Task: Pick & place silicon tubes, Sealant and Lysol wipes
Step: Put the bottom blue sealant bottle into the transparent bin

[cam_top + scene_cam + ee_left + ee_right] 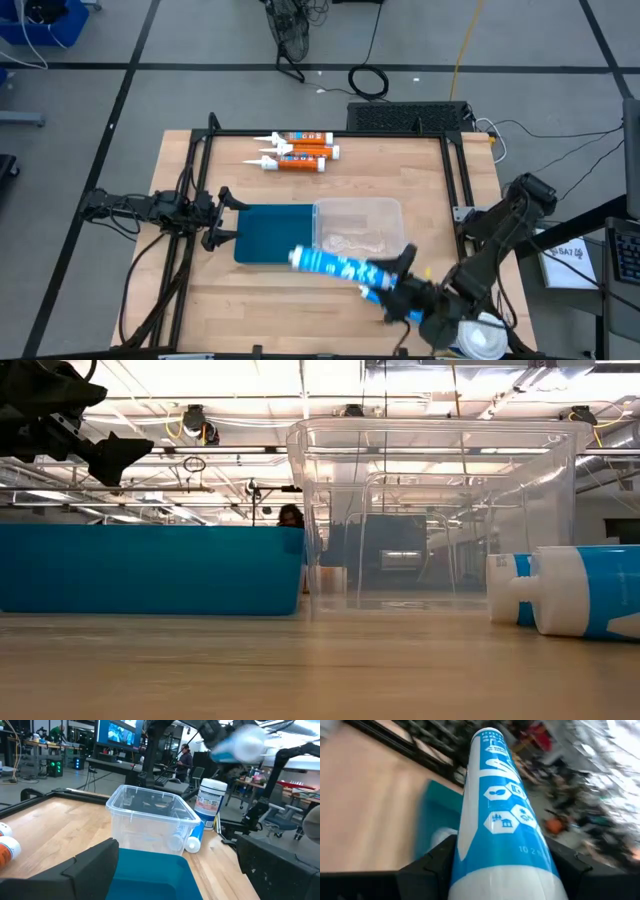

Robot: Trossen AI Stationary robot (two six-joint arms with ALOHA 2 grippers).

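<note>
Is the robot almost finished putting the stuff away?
No, it looks just started. The clear bin and the blue bin both look empty. The right gripper is shut on one blue tube, carried above the table. Two more blue tubes lie beside the clear bin. Three orange tubes and the wipes still wait. The left gripper hangs open by the blue bin.
</note>
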